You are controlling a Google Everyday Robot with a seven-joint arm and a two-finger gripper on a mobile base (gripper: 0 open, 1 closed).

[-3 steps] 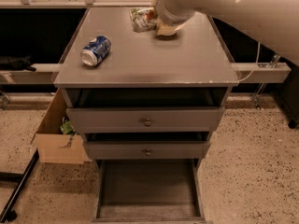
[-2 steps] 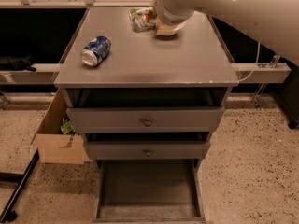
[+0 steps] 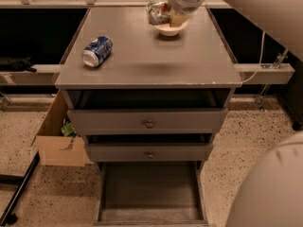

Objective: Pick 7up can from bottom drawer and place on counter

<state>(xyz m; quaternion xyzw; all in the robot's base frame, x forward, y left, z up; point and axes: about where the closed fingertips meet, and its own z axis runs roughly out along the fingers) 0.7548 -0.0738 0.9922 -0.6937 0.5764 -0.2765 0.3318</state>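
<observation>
- Gripper point(image 3: 171, 22) sits low over the far end of the counter point(image 3: 151, 65), with the arm coming in from the upper right. The wrist hides the jaws, so I cannot tell how wide they stand, but the gripper has hold of the 7up can.
- 7up can point(image 3: 157, 12) is at the gripper's left side, close to the counter's back edge and tilted rather than upright. It is held above the surface.
- Bottom drawer point(image 3: 150, 193) is pulled out with a bare floor, so the pick looks done. The placing is likely the step in hand.
- Risk: if let go while tilted, the can may tip and roll. Its dented body gives it a poor footing.
- Risk: the back edge is near, so a roll that way could drop the can behind the cabinet.
- Risk: if the arm pulls away sideways instead of lifting, it could drag or knock the can over.
- Risk: letting go from above the surface would make the can bounce.
- Blue and white can point(image 3: 97, 51) lies on its side well apart on the left, so a collision there is unlikely.
- A pale rounded shape point(image 3: 169, 30) lies under the wrist. I cannot say what it is. If it is a loose item, it could spoil the set-down.
</observation>
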